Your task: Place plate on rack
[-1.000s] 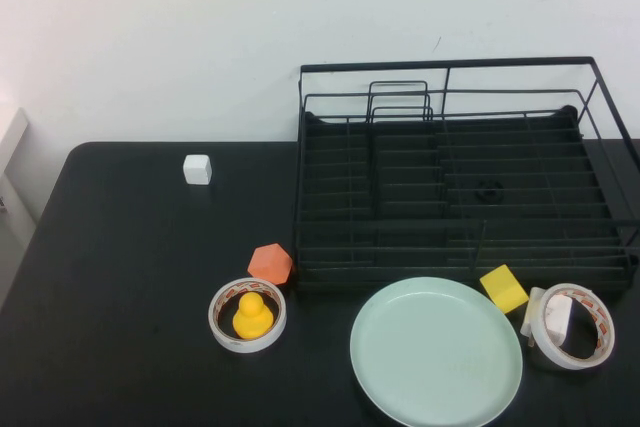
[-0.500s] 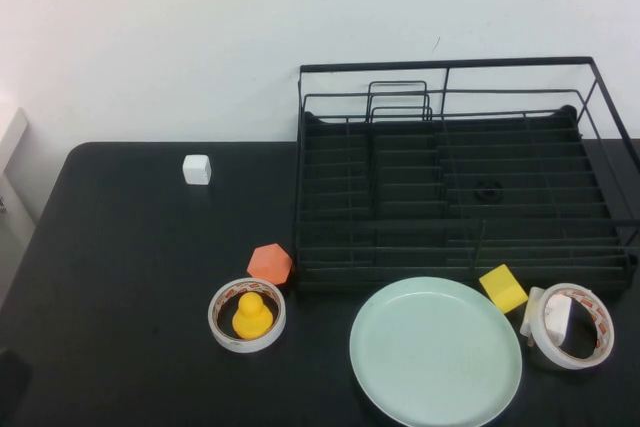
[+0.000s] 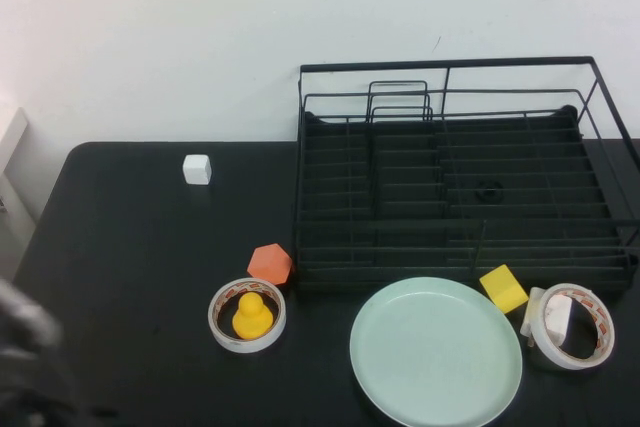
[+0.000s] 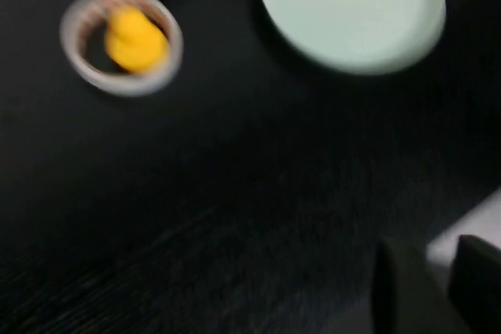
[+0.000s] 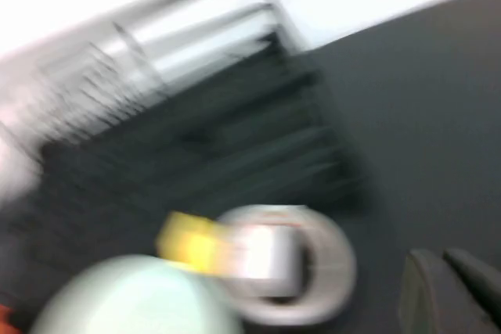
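Observation:
The pale mint-green plate (image 3: 436, 352) lies flat on the black table, just in front of the black wire rack (image 3: 450, 65). The rack stands at the back right with nothing in it. My left arm (image 3: 22, 342) shows as a grey blur at the table's front left corner, far from the plate. In the left wrist view the left gripper (image 4: 430, 260) hovers over bare table near its edge, open with nothing between its fingers, and the plate (image 4: 352, 9) lies well ahead. The right gripper (image 5: 440, 260) is shut and empty, to the right of the tape roll (image 5: 282, 263), plate (image 5: 133, 295) and rack (image 5: 196, 131).
A tape ring holding a yellow duck (image 3: 247, 315) and an orange block (image 3: 270, 263) sit left of the plate. A yellow block (image 3: 503, 288) and a tape roll with a white block (image 3: 570, 325) crowd its right side. A white cube (image 3: 197, 169) lies far left.
My left arm has come up into the high view at the front left corner. The plate and the other objects have not moved.

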`<state>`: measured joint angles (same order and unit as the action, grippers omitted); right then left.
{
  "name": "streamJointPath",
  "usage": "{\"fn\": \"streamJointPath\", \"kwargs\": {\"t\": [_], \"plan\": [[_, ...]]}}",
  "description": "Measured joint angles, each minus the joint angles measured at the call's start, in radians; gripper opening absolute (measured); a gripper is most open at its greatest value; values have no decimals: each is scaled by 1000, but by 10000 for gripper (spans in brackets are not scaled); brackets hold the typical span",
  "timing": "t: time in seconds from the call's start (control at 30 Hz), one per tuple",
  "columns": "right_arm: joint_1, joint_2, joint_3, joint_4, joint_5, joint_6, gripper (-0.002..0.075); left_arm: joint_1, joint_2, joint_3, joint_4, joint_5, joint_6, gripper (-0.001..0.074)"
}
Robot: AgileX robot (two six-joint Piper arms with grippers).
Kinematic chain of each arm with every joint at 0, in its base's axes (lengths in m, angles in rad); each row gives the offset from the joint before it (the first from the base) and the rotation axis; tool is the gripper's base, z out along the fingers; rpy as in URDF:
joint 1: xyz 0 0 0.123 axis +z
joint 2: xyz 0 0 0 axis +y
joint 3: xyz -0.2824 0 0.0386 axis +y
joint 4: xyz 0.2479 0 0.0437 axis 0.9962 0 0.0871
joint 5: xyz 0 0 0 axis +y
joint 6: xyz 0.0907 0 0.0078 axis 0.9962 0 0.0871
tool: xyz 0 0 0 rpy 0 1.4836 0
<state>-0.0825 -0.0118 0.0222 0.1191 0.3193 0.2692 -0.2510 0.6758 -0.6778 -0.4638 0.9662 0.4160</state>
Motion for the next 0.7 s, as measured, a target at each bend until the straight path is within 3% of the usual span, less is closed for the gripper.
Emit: {"fn": "streamJointPath", "kwargs": {"t": [0.13, 0.23, 0.7], "plan": [[0, 0, 4, 413, -12, 96, -2, -103, 138, -25, 29, 0, 61, 220], [0, 0, 4, 544, -18, 107, -2, -190, 230, -50, 81, -28, 75, 262], [0, 0, 4, 590, -14, -154, -2, -538, 681, -225, 305, -321, 59, 281]]}}
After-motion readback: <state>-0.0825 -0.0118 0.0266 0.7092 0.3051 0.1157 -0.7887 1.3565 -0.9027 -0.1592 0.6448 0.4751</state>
